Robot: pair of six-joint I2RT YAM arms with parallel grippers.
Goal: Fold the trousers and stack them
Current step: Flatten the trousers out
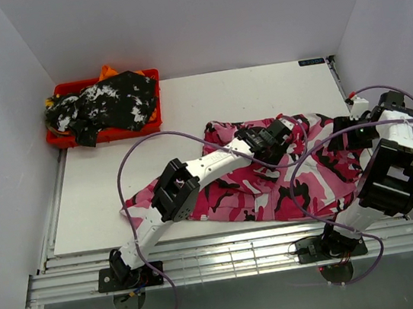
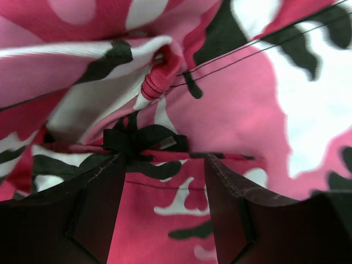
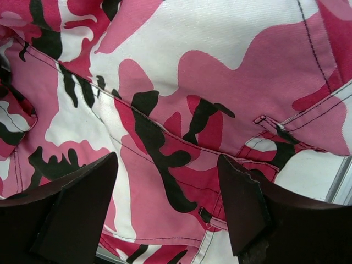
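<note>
On the white surface (image 1: pixel 119 190), right of centre, the pink camouflage trousers (image 1: pixel 273 187) lie spread out and somewhat rumpled, reaching from the left part of the near edge toward the right side. The black-and-white mottled garment (image 1: pixel 114 102) sits apart in the orange tray (image 1: pixel 151 76) at the far left corner. The left tool (image 1: pixel 270 142) is lowered onto the upper middle of the pink pair. Its wrist view shows the left tool (image 2: pixel 165 165) with its fingers (image 2: pixel 99 203) apart, pink cloth lying between them and a small black tie (image 2: pixel 140 140) just beyond the tips, beside a gathered fold of fabric. The right tool (image 1: pixel 346 135) is down over the right-hand part of the same garment. Seen from its wrist, the right tool (image 3: pixel 168 165) likewise has its jaws apart, astride a stitched seam of the trousers (image 3: pixel 192 82), and nothing is clamped. The step in hand appears to be the two-handed grasp that precedes a fold, since no tidy fold is visible yet. The next move probably calls for each tool to close on one edge of cloth, with both pinches taken along the same line of the garment. Lifted and carried together, the two pinches should lay the fabric over flat. A grip that catches bunched layers would likely drag the pair askew.
</note>
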